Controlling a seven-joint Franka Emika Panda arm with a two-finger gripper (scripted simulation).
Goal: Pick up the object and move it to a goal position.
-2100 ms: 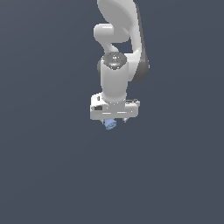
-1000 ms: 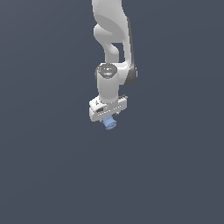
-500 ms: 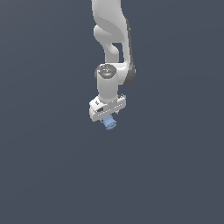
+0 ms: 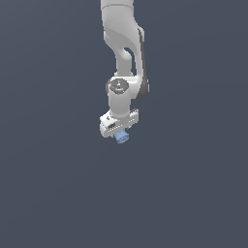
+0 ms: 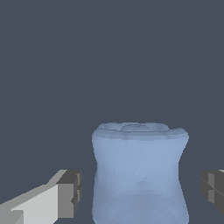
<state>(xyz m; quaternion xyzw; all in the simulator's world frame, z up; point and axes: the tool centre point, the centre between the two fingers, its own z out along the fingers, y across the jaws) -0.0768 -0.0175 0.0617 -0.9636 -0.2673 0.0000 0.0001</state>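
Flat slate-grey everywhere, no table edge, no walls, no marker of any kind, so nothing tells me where the goal is supposed to be.

In the exterior view the white arm (image 4: 123, 43) hangs down from the top of the frame and the gripper (image 4: 120, 134) sits about mid-picture, a touch toward the exterior view's left. The object (image 4: 122, 137), a little light-blue lumpy thing, pokes out right below the gripper's body, clearly narrower than the gripper itself.

Wrist view is more useful. The object (image 5: 140, 173) fills the space between the two fingers (image 5: 70, 193), but there's a visible strip of background on both sides, a slim one next to the near finger and a bigger one next to the other. So the pincer looks fairly wide and not actually pressing on the thing. Whether the object is resting on the grey surface or hovering, I honestly can't tell; no shadow shows.

Handling guess: matte plastic look, small, so probably light and stiff, not fragile. It pinches in at the middle and flares toward the lobed top, with rounded sides all over. I'd close across that waist, where the walls face the pads most squarely; grabbing on the bulging lobes seems likely to let it squirt out or twist.
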